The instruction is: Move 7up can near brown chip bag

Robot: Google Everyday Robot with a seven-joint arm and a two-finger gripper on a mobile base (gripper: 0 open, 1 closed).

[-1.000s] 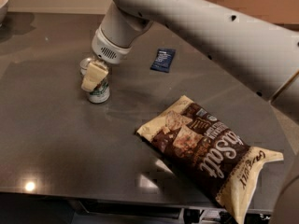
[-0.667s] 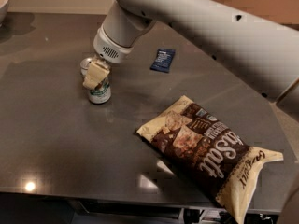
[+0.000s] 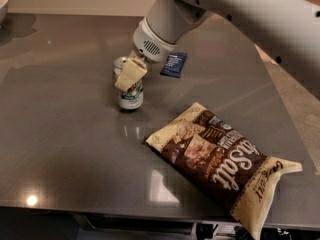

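Observation:
The 7up can (image 3: 131,95), silver-white with a green band at its base, stands upright on the dark grey table (image 3: 60,134), left of centre. My gripper (image 3: 130,74) comes down from the upper right and is shut on the can's upper part. One cream finger (image 3: 131,75) covers the can's front. The brown chip bag (image 3: 220,159), dark brown with cream ends and white "Salt" lettering, lies flat at the lower right. A short gap separates its near corner from the can.
A small dark blue flat packet (image 3: 173,65) lies just behind and to the right of the can, partly under my wrist. A bowl's edge (image 3: 3,1) shows at the far top left. The table's front edge (image 3: 100,211) runs along the bottom.
My gripper has moved to the right with the 7up can in it, bringing the can closer to the chip bag. The bag and the blue packet have not moved.

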